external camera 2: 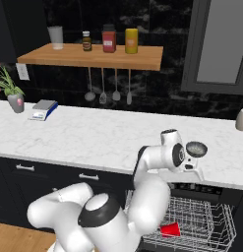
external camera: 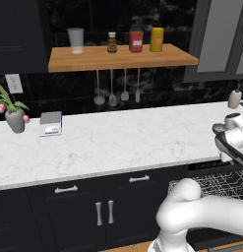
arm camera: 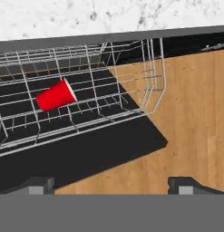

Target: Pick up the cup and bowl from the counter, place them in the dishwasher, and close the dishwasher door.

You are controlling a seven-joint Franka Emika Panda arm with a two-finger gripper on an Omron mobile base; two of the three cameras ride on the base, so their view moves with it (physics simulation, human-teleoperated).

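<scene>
**Q.** Where do the task's things lie, and why there?

**A.** The red cup (arm camera: 56, 95) lies on its side in the wire rack (arm camera: 131, 72) of the dishwasher (external camera 2: 192, 221), mouth toward the open floor side; in the right base view it shows as a red patch (external camera 2: 170, 229) low in the rack. It appears already delivered. The rack stands pulled out over the lowered dishwasher door (arm camera: 86, 154), a flat black panel above the wooden floor (arm camera: 195, 113), so that items can be dropped in from above. A small grey bowl-like dish (external camera 2: 196, 148) sits by the arm's wrist at the front of the counter (external camera 2: 93, 133) (whether it rests on the marble or not cannot be told).

**Q.** And the gripper?

**A.** The gripper (arm camera: 111, 185) hangs above the door's edge, looking down into the rack. Its fingertips (arm camera: 186, 185) stand wide apart at the two lower corners of the hand view, with nothing between them and touching nothing. By judgement, the cup's step is finished; the bowl and the door remain.
</scene>
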